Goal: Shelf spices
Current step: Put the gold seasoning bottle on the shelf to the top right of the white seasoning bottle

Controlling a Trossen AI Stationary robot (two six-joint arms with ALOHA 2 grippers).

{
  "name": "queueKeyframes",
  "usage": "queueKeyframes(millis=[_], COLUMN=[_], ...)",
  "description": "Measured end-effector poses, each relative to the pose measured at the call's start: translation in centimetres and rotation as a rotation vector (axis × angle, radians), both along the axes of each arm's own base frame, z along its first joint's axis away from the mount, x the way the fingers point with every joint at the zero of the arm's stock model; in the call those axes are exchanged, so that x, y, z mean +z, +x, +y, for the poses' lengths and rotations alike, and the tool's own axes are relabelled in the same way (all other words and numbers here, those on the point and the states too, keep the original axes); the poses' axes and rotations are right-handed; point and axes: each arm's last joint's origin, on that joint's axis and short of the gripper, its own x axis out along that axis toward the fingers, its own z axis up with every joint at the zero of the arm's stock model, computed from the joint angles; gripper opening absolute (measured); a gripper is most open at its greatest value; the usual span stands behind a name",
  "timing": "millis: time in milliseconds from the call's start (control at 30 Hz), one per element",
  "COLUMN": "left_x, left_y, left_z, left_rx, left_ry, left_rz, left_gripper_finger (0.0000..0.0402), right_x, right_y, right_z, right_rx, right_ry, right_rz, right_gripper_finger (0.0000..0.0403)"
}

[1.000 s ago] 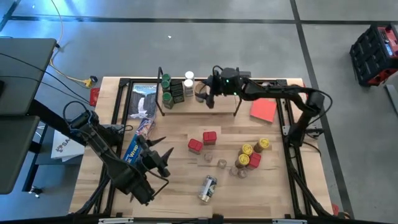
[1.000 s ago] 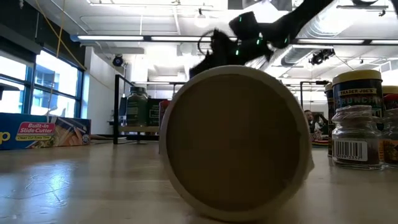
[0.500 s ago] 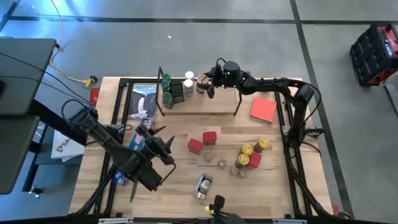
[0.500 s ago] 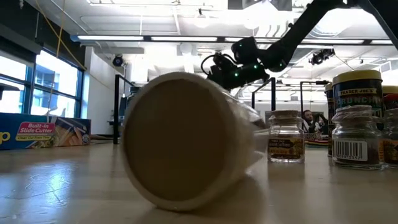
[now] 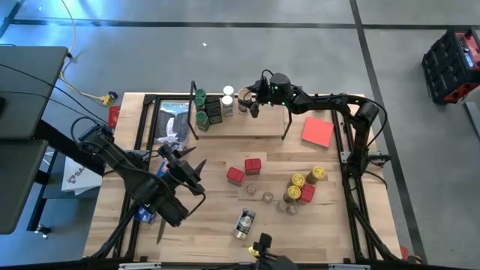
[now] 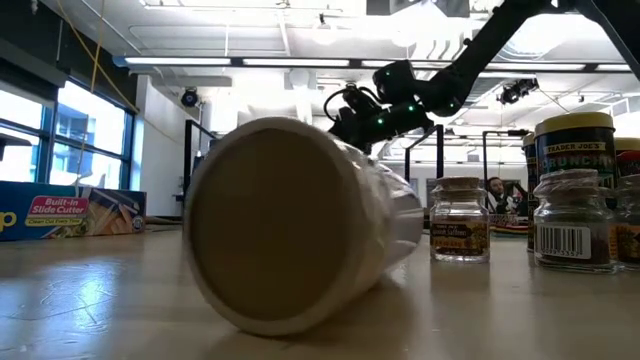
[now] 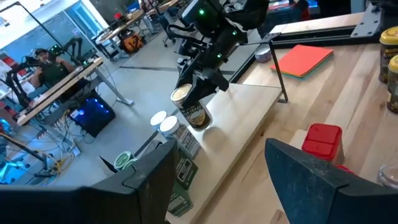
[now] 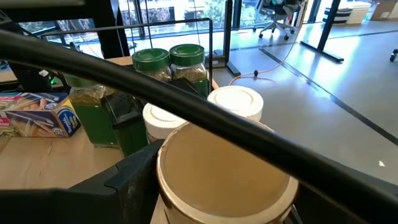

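Along the table's far edge, your right end effector (image 5: 250,103) stands over the shelf (image 5: 262,127) with its fingers spread around the upright tan-lidded jar (image 7: 189,106), while your left end effector (image 5: 189,174), open and empty, hovers near the left edge.

Overhead and table-level views share the shelf (image 5: 238,124) (wrists nearer).

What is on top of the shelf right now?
On the shelf: green-lidded jars, white-lidded jars, and a tan-lidded jar between the right claw fingers. The arm covers part of that jar's side.
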Motion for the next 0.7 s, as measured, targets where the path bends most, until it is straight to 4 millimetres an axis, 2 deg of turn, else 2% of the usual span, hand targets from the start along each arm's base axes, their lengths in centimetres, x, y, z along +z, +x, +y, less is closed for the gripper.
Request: queueKeyframes(millis=[400,700], left_x=[0.0,0.0], left_y=[0.0,0.0], left_z=[0.0,0.0], left_rx=[-0.003,-0.003], left_ry=[0.008,0.008], left_rz=[0.007,0.007], left_gripper_finger=[0.0239,0.0239], right_x=[-1.2,-0.5], right_y=[-0.2,0.0], right_z=[0.1,0.1], right_rx=[0.015,0.018], right_ry=[0.009,-0.03], right_rz=[0.082,0.025], right_gripper_finger=[0.0299,0.03])
